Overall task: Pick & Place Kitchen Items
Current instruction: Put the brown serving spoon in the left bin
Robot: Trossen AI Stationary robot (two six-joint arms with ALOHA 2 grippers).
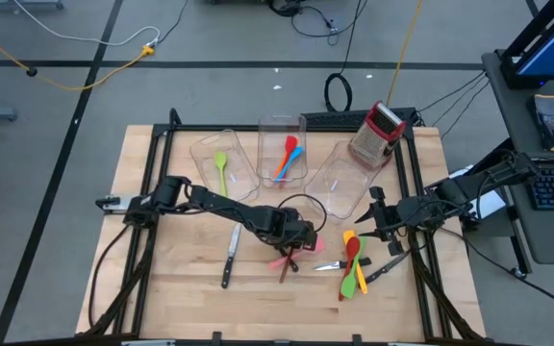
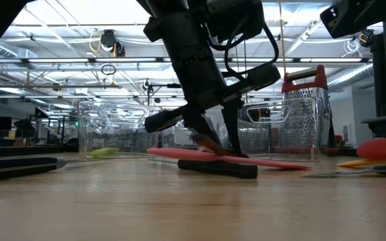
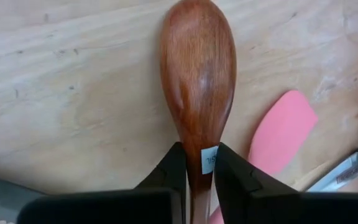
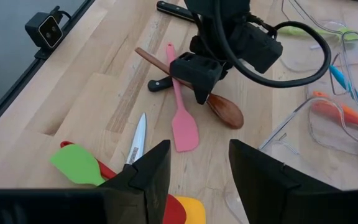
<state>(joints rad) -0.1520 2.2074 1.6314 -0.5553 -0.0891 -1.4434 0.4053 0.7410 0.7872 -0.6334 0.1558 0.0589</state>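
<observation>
A brown wooden spoon [image 3: 197,81] lies on the table near its middle, its handle [image 4: 151,59] crossing a pink spatula [image 4: 182,124] and a black-handled knife [image 2: 216,169]. My left gripper [image 1: 301,240] stands over the spoon and is shut on it. My right gripper [image 4: 197,149] hangs open above the table's right side with nothing between its fingers. Below it lie a green spatula [image 4: 76,163], red and yellow utensils and a small steel knife [image 4: 137,142]. My left gripper pinches the spoon's neck [image 3: 199,146] between its two fingers, just behind the bowl, where a small white sticker sits. The fingers [image 3: 169,171] come steeply from above and lie across the spoon. The bowl [image 3: 197,68] looks down on the wood.
Three clear bins stand at the far side: one with a green spatula [image 1: 221,168], one with red and blue utensils [image 1: 287,159], one with a grater. The red-topped grater [image 1: 378,135] stands far right. A long knife [image 1: 231,255] lies left of my left gripper.
</observation>
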